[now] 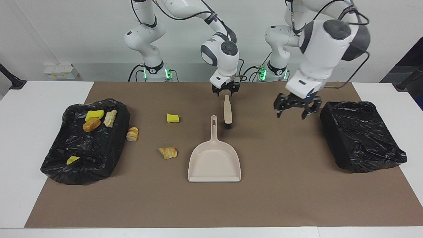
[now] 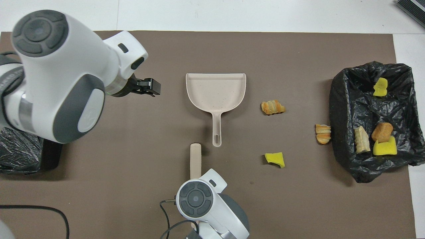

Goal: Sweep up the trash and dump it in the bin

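A white desk [image 1: 19,138] carries a brown mat [image 1: 284,198] that covers most of its top, and a plain pale wall rises at the robots' end of the room, with a small white box [image 1: 59,71] at its foot. On the mat lies a beige dustpan [image 1: 214,158] with its handle pointing toward the robots, and a brush [image 1: 227,114] lies just beside that handle, nearer to the robots. The right claw [image 1: 225,91] hangs just over the brush's handle end, its fingers spread and empty. The left claw [image 1: 293,107] is in the air over bare mat, between the brush and a closed black bag [image 1: 360,135] at the left arm's end, its fingers released and holding nothing. The trash is partly loose on the mat: a yellow sponge chunk [image 1: 172,118] and two striped pastry pieces [image 1: 168,152] [image 1: 133,134], all toward the right arm's end from the dustpan, the second piece touching the black-lined bin [image 1: 99,155]. Inside that bin lie two more yellow chunks [image 1: 94,114] [image 1: 72,160] and two bread pieces [image 1: 91,124] [image 1: 110,118]. A black cable [image 2: 33,212] hangs in the air from the left arm.
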You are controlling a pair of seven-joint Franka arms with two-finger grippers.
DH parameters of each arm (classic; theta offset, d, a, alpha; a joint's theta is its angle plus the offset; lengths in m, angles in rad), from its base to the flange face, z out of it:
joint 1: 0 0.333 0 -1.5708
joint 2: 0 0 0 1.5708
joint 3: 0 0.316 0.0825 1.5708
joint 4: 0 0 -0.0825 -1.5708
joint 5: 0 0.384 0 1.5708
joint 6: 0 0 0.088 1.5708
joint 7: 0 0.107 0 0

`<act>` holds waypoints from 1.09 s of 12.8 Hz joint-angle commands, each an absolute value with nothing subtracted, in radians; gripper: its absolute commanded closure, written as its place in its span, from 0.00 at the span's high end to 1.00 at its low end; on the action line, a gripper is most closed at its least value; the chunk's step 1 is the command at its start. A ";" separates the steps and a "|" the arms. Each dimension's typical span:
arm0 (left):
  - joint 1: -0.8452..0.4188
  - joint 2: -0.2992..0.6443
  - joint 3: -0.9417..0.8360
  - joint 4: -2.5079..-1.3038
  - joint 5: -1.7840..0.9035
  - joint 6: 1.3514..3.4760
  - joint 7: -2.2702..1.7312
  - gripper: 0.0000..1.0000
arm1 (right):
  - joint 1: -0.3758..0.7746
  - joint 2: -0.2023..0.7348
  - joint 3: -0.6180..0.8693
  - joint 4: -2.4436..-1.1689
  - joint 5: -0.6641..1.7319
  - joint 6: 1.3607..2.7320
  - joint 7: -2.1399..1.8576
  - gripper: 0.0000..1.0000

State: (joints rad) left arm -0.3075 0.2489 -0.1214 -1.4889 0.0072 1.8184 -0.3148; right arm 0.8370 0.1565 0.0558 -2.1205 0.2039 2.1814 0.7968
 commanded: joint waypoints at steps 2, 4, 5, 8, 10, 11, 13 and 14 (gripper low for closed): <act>-0.437 0.373 -0.109 -1.433 0.084 1.911 -0.543 1.00 | 0.841 0.135 0.057 -2.120 0.233 2.134 0.795 0.00; -0.475 0.412 -0.109 -1.428 0.087 1.928 -0.552 1.00 | 0.831 0.114 0.055 -2.120 0.235 2.050 0.833 0.00; -0.497 0.419 -0.109 -1.434 0.083 1.934 -0.552 1.00 | 0.828 0.094 0.051 -2.123 0.233 1.990 0.865 0.00; -0.514 0.417 -0.110 -1.465 0.028 1.966 -0.552 1.00 | 0.750 0.014 0.049 -2.152 0.230 1.869 0.914 0.00; -0.535 0.419 -0.110 -1.495 0.003 1.993 -0.552 1.00 | 0.684 -0.044 0.048 -2.175 0.213 1.806 0.907 0.00; -0.540 0.413 -0.110 -1.531 -0.001 2.011 -0.552 1.00 | 0.651 -0.066 0.048 -2.175 0.204 1.771 0.904 0.00; -0.564 0.422 -0.110 -1.560 -0.002 2.046 -0.554 1.00 | 0.591 -0.100 0.049 -2.175 0.131 1.700 0.867 0.00; -0.599 0.463 -0.109 -1.554 0.002 2.051 -0.560 1.00 | 0.577 -0.100 0.048 -2.175 0.080 1.656 0.859 0.00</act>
